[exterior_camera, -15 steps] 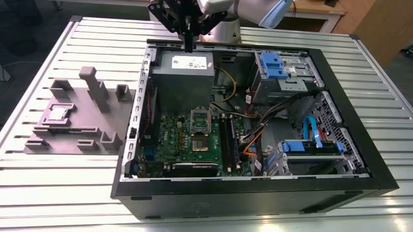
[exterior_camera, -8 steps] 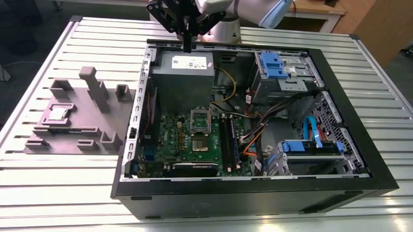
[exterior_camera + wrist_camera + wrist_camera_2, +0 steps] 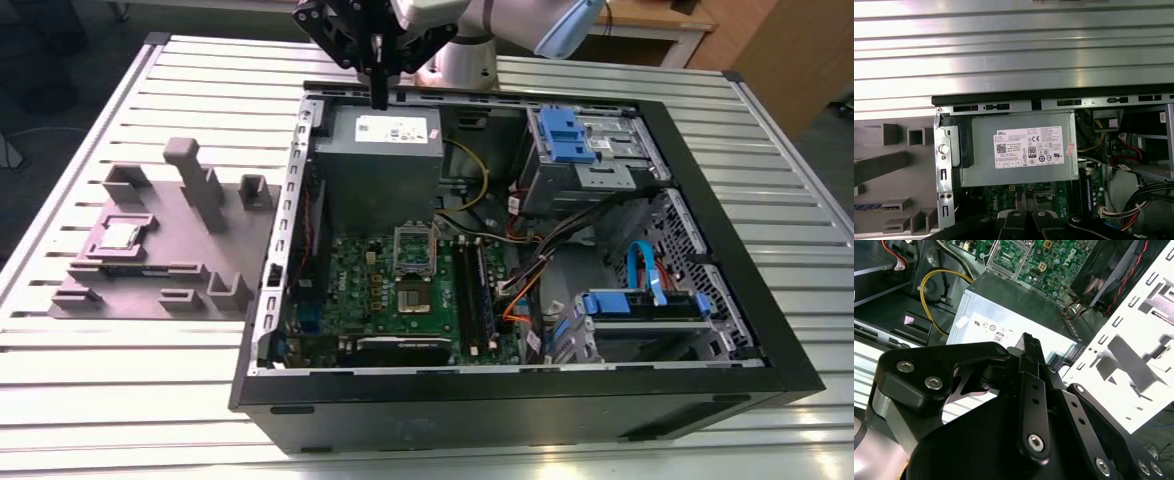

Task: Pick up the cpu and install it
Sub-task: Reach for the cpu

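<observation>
Green motherboard: lies nearest in the exterior view, inside the open case; its dark socket is seen bare, with no chip seated.
Grey-topped cpu: is rested flat in a recess of the grey fixture, outside the case, at 9 o'clock from the socket and well apart from it.
Power supply: is set at 12 o'clock from the socket, farther back.
Black gripper: is held above the power supply's far edge, its fingers brought together on nothing; the cpu lies well apart, toward 8 o'clock from it.
Step judged in hand: the reach for the cpu, with the pick-up not yet made.
Care advised: the case wall should be cleared high, the fingers spread before any descent, and the chip taken by opposite edges and kept level.
</observation>
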Robot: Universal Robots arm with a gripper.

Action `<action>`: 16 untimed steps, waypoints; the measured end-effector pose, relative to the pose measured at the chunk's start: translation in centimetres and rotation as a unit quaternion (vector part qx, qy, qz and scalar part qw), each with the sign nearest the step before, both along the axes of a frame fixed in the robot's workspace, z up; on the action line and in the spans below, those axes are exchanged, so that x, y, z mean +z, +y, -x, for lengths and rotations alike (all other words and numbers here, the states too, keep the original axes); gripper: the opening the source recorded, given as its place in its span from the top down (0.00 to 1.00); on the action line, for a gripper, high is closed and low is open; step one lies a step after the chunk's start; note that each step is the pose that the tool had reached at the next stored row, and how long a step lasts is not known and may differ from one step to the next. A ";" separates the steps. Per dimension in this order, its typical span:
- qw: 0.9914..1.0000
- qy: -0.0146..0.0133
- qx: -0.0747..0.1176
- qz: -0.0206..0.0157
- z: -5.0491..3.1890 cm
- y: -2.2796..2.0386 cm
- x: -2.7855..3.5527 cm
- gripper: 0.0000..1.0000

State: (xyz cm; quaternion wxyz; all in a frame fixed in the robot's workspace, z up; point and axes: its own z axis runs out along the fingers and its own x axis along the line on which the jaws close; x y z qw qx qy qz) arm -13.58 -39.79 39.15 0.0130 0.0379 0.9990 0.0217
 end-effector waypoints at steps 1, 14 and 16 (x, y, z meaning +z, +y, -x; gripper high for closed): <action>1.000 0.000 0.000 0.000 0.01 0.00 0.00 0.90; 1.000 0.000 0.000 0.000 0.39 0.00 -0.02 0.90; 1.000 0.000 0.000 0.000 0.49 0.00 -0.01 0.90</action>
